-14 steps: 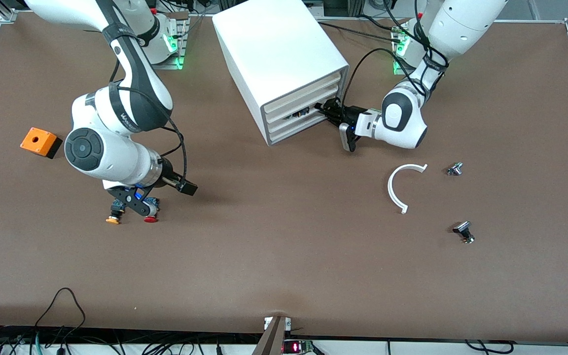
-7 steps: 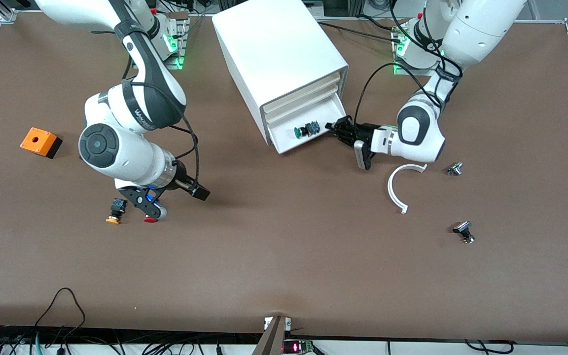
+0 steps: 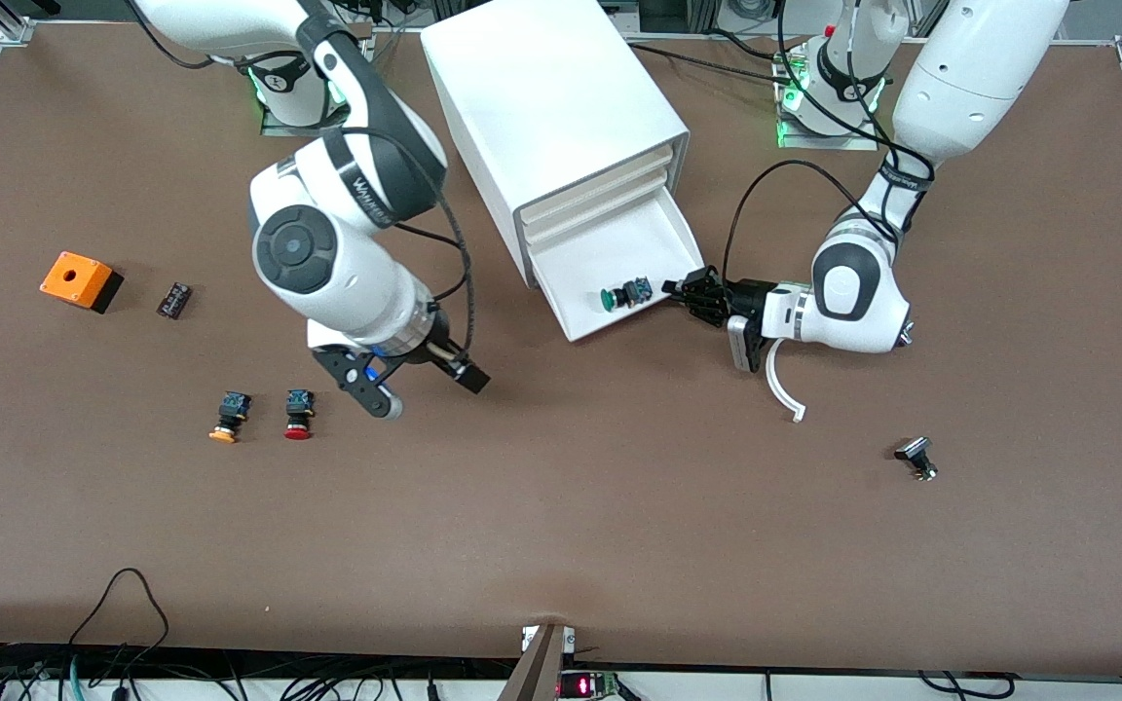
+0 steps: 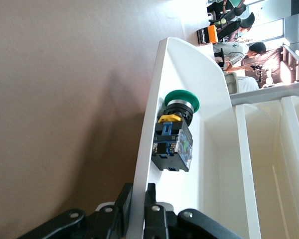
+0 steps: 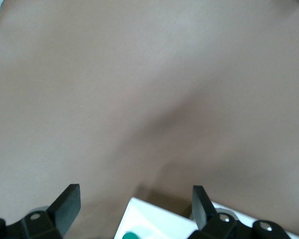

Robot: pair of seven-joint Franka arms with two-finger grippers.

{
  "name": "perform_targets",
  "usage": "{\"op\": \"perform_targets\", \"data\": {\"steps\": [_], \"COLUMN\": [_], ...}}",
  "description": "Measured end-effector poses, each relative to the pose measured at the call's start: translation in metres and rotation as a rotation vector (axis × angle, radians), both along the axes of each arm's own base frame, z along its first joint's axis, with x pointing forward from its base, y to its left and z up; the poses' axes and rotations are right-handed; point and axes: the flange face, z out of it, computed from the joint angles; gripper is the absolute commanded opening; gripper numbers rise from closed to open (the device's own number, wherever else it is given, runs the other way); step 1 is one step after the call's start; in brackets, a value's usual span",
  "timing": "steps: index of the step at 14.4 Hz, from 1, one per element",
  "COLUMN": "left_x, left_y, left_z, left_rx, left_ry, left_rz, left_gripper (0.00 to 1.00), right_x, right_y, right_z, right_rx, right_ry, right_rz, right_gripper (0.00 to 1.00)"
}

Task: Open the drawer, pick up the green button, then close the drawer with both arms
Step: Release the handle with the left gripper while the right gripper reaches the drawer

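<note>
The cabinet (image 3: 551,107) stands at the table's middle, farther from the front camera than the buttons. Its lowest drawer (image 3: 619,255) is pulled well out. The green-capped button (image 3: 624,295) lies on its side in the drawer, just inside the front wall. My left gripper (image 3: 690,290) is shut on the drawer's front wall; the left wrist view shows its fingers (image 4: 138,194) pinching that wall (image 4: 152,124) close beside the button (image 4: 175,134). My right gripper (image 3: 366,387) is open and empty over the table between the red-capped button and the drawer. The right wrist view shows its fingers (image 5: 134,201) spread, with a drawer corner (image 5: 154,224) between them.
An orange box (image 3: 81,279) and a small black part (image 3: 174,299) lie toward the right arm's end. An orange-capped button (image 3: 226,416) and a red-capped button (image 3: 299,414) lie beside each other there. A white curved piece (image 3: 783,387) and a small metal part (image 3: 916,458) lie toward the left arm's end.
My left gripper has pulled the drawer farther out, baring the green button. My right gripper has left the red and orange buttons and moved toward the drawer.
</note>
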Motion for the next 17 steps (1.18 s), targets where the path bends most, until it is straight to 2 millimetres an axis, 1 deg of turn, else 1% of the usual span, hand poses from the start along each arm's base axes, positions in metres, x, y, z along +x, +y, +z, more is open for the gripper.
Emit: {"op": "perform_targets", "data": {"steps": [1, 6, 9, 11, 13, 17], "left_x": [0.005, 0.02, 0.036, 0.056, 0.076, 0.106], "left_y": [0.003, 0.016, 0.025, 0.037, 0.045, 0.047], "left_z": [0.001, 0.004, 0.017, 0.036, 0.062, 0.114], "left_rx": [0.012, 0.039, 0.057, 0.117, 0.183, 0.384], "left_ry": [-0.006, -0.018, 0.007, 0.035, 0.08, 0.171], "left_rz": [0.007, 0.049, 0.052, 0.022, -0.004, -0.038], "left_gripper": [1.0, 1.0, 1.0, 1.0, 1.0, 1.0], "right_x": [-0.005, -0.044, -0.063, -0.07, -0.077, -0.095], "right_y": [0.014, 0.091, 0.127, 0.145, 0.16, 0.192], "right_z": [0.0, -0.012, -0.026, -0.04, -0.057, -0.092], "right_rx": [0.003, 0.003, 0.019, 0.037, 0.05, 0.078], "right_ry": [0.003, 0.031, 0.027, 0.023, 0.022, 0.018], "right_rz": [-0.022, -0.104, -0.163, -0.211, -0.251, -0.307], "right_gripper": [0.99, 0.99, 0.99, 0.99, 0.99, 0.99]}}
